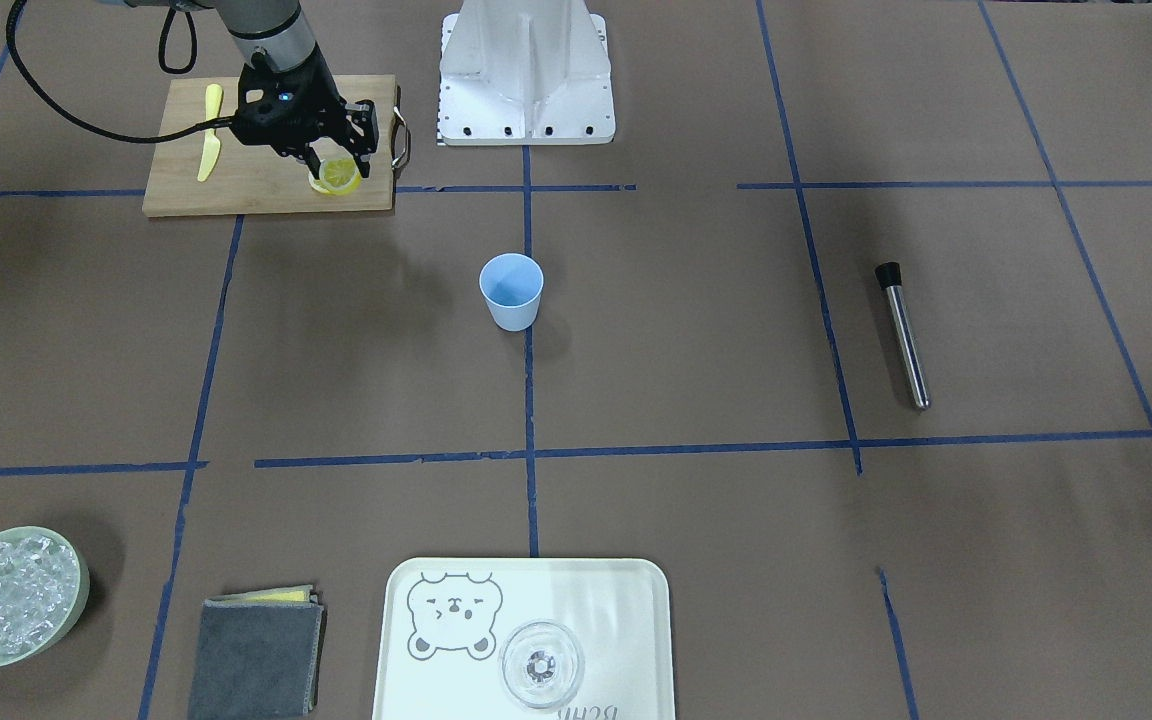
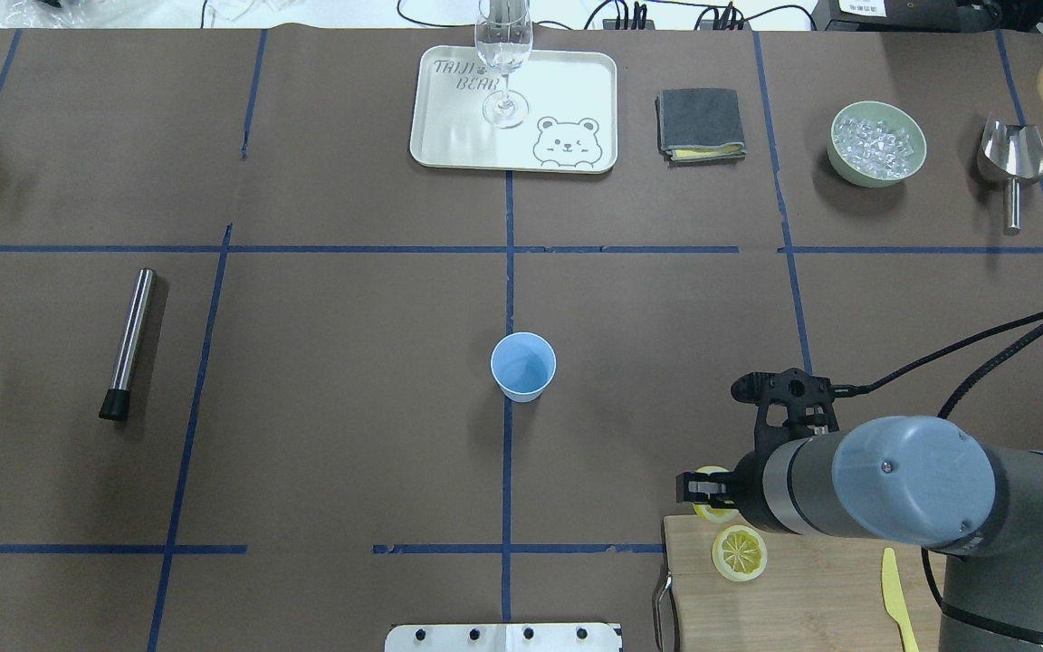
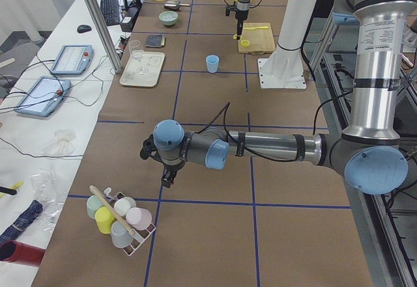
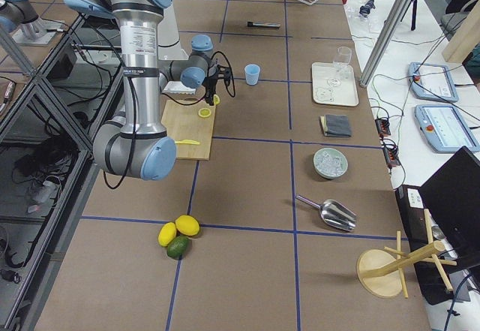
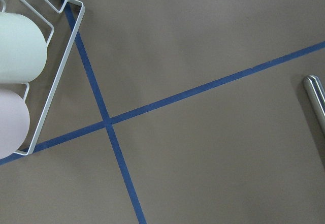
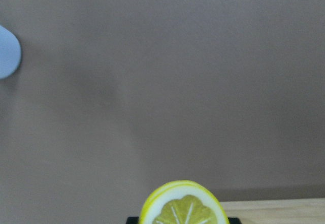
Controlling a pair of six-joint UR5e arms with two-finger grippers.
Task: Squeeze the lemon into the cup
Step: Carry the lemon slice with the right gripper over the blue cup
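Note:
The light-blue cup (image 2: 523, 366) stands upright at the table's middle, also seen in the front view (image 1: 511, 290) and at the left edge of the right wrist view (image 6: 7, 51). My right gripper (image 2: 710, 489) is shut on a lemon slice (image 1: 341, 177) and holds it on edge just above the cutting board's corner; the slice fills the bottom of the right wrist view (image 6: 184, 206). A second lemon slice (image 2: 740, 551) lies flat on the board. My left gripper (image 3: 168, 179) hovers far off near the cup rack; I cannot tell whether it is open or shut.
A wooden cutting board (image 1: 236, 190) carries a yellow plastic knife (image 1: 209, 145). A steel muddler (image 1: 904, 335) lies to one side. A tray (image 1: 636, 600) with a clear glass (image 1: 541, 665), a grey cloth (image 1: 256, 655) and a bowl of ice (image 1: 11, 597) sit along the far edge.

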